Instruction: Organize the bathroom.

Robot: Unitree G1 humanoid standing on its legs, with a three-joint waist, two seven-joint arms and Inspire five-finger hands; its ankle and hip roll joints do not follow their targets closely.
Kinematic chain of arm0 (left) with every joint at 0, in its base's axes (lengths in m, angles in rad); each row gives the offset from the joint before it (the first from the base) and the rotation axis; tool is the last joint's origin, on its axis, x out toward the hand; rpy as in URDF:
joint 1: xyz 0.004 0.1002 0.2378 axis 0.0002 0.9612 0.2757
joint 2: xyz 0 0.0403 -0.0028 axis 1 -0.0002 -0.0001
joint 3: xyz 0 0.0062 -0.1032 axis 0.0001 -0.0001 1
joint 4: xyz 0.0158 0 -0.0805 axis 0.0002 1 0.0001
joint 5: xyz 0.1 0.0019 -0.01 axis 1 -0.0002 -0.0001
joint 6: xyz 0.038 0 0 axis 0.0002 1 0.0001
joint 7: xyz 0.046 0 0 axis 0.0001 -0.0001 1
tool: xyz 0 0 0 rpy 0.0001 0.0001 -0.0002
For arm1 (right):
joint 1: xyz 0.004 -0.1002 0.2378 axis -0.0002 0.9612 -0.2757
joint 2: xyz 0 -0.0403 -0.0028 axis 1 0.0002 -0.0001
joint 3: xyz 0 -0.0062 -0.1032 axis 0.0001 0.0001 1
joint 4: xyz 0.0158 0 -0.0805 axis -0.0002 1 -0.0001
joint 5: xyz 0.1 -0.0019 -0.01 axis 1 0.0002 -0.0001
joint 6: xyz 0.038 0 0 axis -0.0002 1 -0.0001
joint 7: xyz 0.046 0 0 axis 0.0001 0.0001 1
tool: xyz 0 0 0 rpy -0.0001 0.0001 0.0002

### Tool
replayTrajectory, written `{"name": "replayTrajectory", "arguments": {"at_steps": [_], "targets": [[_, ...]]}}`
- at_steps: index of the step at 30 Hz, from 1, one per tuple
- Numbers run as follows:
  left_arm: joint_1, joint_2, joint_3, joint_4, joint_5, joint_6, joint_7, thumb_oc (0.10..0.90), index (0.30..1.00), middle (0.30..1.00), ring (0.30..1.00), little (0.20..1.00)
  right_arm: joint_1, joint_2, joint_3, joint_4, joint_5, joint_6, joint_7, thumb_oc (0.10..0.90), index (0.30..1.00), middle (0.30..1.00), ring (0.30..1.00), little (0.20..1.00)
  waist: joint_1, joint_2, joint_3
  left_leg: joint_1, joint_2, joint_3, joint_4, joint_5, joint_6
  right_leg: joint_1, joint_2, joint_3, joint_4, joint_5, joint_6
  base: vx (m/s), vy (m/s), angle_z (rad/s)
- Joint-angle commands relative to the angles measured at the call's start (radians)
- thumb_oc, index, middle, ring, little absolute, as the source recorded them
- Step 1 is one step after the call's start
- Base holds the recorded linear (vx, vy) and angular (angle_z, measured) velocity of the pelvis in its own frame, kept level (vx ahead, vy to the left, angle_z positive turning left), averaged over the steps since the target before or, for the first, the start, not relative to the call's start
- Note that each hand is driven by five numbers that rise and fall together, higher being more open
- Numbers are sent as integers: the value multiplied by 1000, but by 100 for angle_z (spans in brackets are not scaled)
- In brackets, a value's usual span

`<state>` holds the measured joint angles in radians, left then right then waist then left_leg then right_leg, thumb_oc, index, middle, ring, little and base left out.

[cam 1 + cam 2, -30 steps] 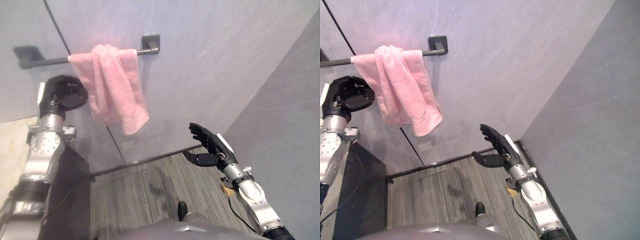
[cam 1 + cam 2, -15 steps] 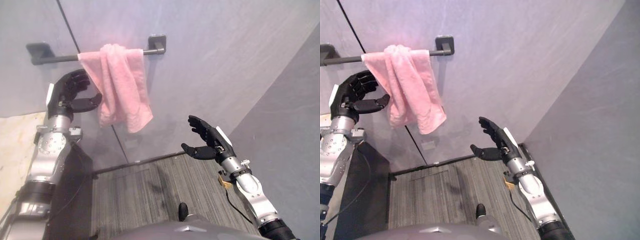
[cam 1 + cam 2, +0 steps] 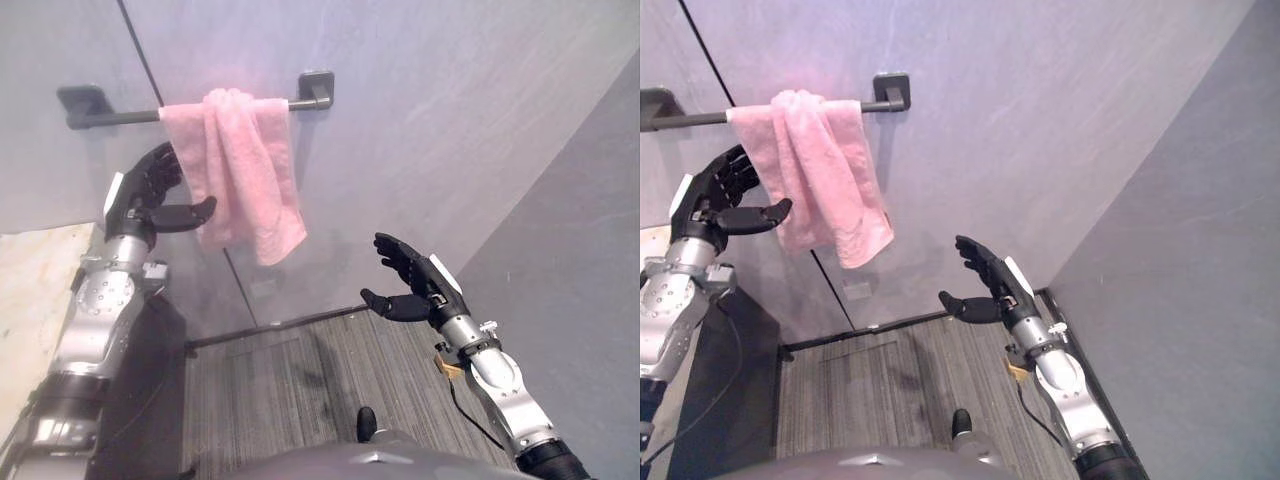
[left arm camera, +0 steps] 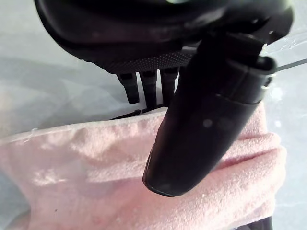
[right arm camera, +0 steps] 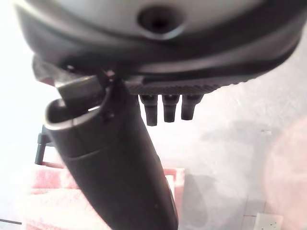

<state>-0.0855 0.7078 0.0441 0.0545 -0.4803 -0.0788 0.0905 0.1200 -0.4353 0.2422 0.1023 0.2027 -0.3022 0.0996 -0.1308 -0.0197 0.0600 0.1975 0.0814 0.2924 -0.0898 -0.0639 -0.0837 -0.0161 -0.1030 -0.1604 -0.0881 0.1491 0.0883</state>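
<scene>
Pink towel [image 3: 240, 170] hangs bunched over the dark wall bar [image 3: 115, 117], crowded toward the bar's right bracket, its long axis running down the wall, lowest corner pointing down-right. We judge tidying barely begun: spreading it flat remains. Our left hand [image 3: 155, 200] sits open beside its left edge, gripping nothing; right hand [image 3: 410, 280] open, well apart, empty.
</scene>
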Motion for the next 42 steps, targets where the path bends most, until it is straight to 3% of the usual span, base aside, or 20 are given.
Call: {"name": "replayTrajectory", "arguments": {"at_steps": [1, 8, 9, 10, 11, 12, 15, 16, 17, 19, 20, 21, 22, 34, 42], "targets": [[-128, 30, 56, -14, -56, -65, -30, 800, 900, 900, 900, 900, -107, -35, -48, -80, 16, -99, -10, 800, 900, 900, 900, 900, -17, 61, -16, -20, -22, -14, 14, 11, 28, 106, -48, -52, 70, -174, 136, 0, 0, 0], [-167, 52, 38, 11, -53, -77, -50, 800, 900, 900, 900, 900, -105, -32, -34, -57, 25, -117, -11, 800, 900, 900, 900, 900, -23, 63, -18, -19, -22, -16, 10, 13, 27, 104, -51, -52, 73, -171, 140, 0, 0, 0], [-174, 60, 41, 21, -49, -78, -45, 726, 789, 789, 789, 789, -105, -34, -35, -61, 28, -114, -11, 800, 900, 900, 900, 900, -26, 64, -18, -18, -22, -14, 10, 13, 27, 104, -50, -52, 72, -170, 139, 0, 0, 0], [-177, 64, 41, 26, -40, -80, -40, 706, 759, 759, 759, 759, -105, -34, -35, -63, 28, -112, -11, 800, 900, 900, 900, 900, -27, 65, -18, -18, -22, -14, 10, 13, 27, 103, -50, -51, 72, -170, 140, 0, 0, 0], [-185, 72, 37, 39, -47, -89, -39, 623, 634, 634, 634, 634, -105, -36, -32, -63, 29, -113, -14, 800, 900, 900, 900, 900, -30, 67, -19, -18, -22, -12, 9, 13, 27, 103, -50, -50, 72, -170, 140, 0, 0, 0], [-198, 81, 34, 51, -56, -92, -31, 585, 578, 578, 578, 578, -105, -37, -30, -62, 29, -116, -17, 800, 900, 900, 900, 900, -33, 69, -20, -18, -23, -10, 9, 13, 27, 101, -50, -47, 73, -169, 141, 0, 0, 0], [-220, 85, 32, 81, -74, -105, -31, 555, 533, 533, 533, 533, -104, -39, -33, -58, 35, -121, -15, 800, 900, 900, 900, 900, -40, 70, -22, -18, -22, -6, 9, 13, 26, 98, -49, -42, 73, -168, 142, 3, -2, -1], [-228, 85, 30, 92, -73, -114, -28, 587, 580, 580, 580, 580, -103, -40, -35, -58, 37, -121, -16, 800, 900, 900, 900, 900, -42, 70, -23, -18, -22, -4, 8, 13, 27, 98, -48, -41, 72, -168, 142, 0, 0, 0], [-232, 84, 29, 95, -75, -114, -25, 590, 585, 585, 585, 585, -103, -41, -35, -58, 38, -121, -16, 800, 900, 900, 900, 900, -44, 70, -22, -18, -22, -3, 9, 13, 26, 97, -49, -40, 73, -168, 142, 0, 0, 0], [-236, 77, 27, 106, -60, -125, -5, 527, 491, 491, 491, 491, -102, -40, -33, -58, 37, -122, -18, 800, 900, 900, 900, 900, -47, 70, -23, -18, -22, 0, 9, 13, 27, 96, -48, -38, 73, -168, 142, 0, 0, 0], [-239, 75, 27, 116, -57, -132, -4, 524, 486, 486, 486, 486, -101, -39, -36, -57, 39, -124, -14, 800, 900, 900, 900, 900, -50, 70, -23, -17, -22, 2, 9, 13, 28, 95, -47, -35, 74, -169, 142, 0, 0, 0], [-242, 74, 27, 124, -49, -134, 6, 483, 425, 425, 425, 425, -99, -38, -37, -57, 40, -124, -12, 800, 900, 900, 900, 900, -53, 71, -24, -17, -23, 4, 8, 13, 28, 94, -47, -34, 74, -168, 142, 0, 0, 0], [-243, 73, 26, 126, -48, -135, 9, 400, 300, 300, 300, 300, -98, -38, -38, -59, 40, -122, -11, 800, 900, 900, 900, 900, -54, 71, -24, -16, -23, 5, 8, 12, 28, 94, -47, -34, 74, -168, 142, 0, 0, 0], [-243, 50, 26, 154, -28, -156, 41, 400, 300, 300, 300, 300, -91, -36, -60, -85, 42, -136, 4, 800, 900, 900, 900, 900, -59, 70, -27, -14, -22, 12, 8, 11, 30, 95, -46, -38, 75, -171, 139, 1, 0, 0], [-196, -20, 9, 79, 26, -175, 66, 400, 300, 300, 300, 300, -199, -68, -45, -206, 77, -136, 23, 800, 900, 900, 900, 900, -13, 59, -23, -17, -24, -14, 12, 11, 26, 108, -48, -58, 72, -174, 134, 5, 5, 2]]}}
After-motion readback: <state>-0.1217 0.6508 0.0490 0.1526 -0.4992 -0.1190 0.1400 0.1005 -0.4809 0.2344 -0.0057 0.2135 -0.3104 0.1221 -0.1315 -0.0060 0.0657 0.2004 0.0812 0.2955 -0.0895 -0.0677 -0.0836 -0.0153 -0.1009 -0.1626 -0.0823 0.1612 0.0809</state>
